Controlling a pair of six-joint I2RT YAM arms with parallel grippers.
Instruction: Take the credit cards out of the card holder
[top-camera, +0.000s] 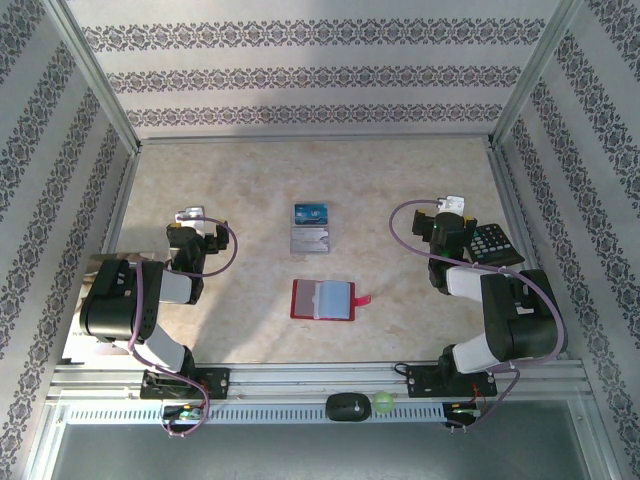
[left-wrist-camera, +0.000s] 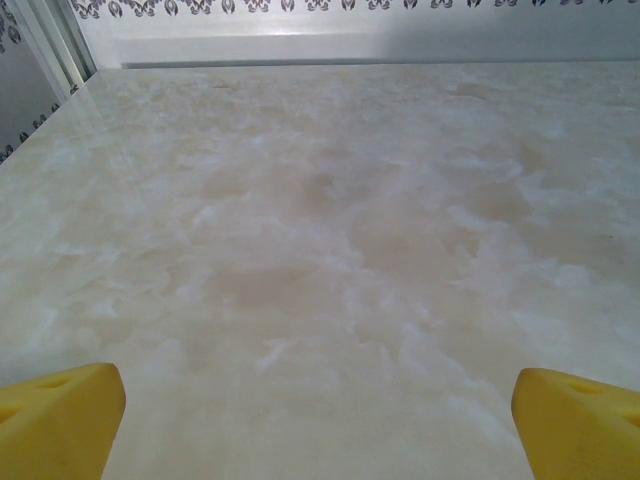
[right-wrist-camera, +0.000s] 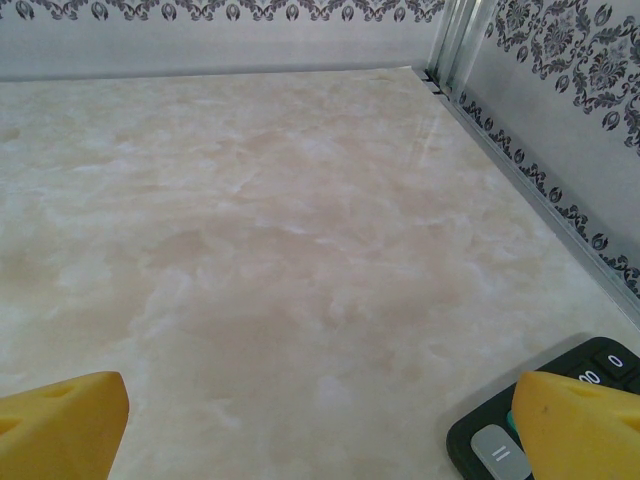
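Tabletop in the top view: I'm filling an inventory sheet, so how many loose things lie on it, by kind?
Cards: 2, blue card and silver-grey card
Red card holder: 1
Black calculator: 1
Box under the left arm: 1
Total: 5

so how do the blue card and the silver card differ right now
Colour: the blue card is dark blue with pale marks, while the silver card is grey with faint print.
Place: the blue card lies farther back on the table. The silver card sits just in front of it, between the blue card and the open red card holder.
Shared: both lie flat, lined up with each other, outside the card holder.
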